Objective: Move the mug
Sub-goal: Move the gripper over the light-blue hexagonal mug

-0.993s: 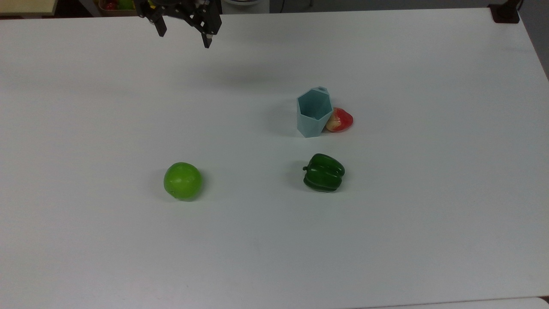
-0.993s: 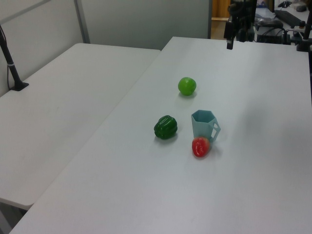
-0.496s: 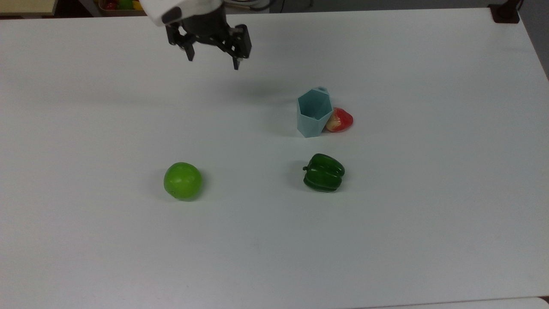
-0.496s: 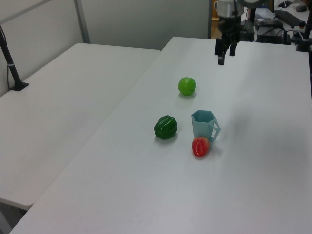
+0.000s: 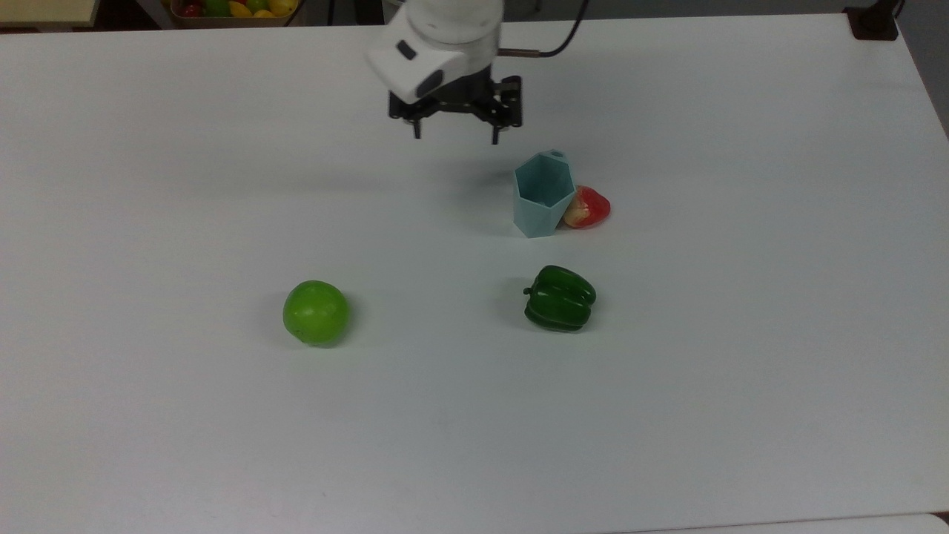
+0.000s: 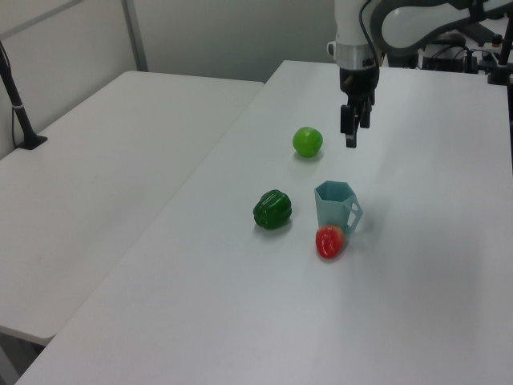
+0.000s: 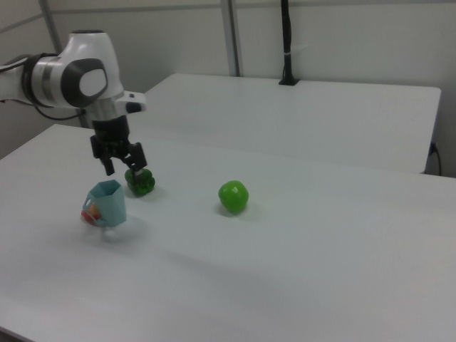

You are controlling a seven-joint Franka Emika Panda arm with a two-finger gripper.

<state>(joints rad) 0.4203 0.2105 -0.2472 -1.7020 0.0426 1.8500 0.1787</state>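
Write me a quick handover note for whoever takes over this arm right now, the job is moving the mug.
Gripper: open, empty, in the air and short of the mug, toward the top view's upper left of it.
Mug: upright on the white table, opening up, not yet touched. A red fruit sits right against its side, on the top view's right.
Others: green pepper below the mug in the top view, green apple well off to the top view's left.
Done: nothing on the mug yet.
Left: reach the mug, grasp it, move it. Mind the red fruit, it will likely roll.
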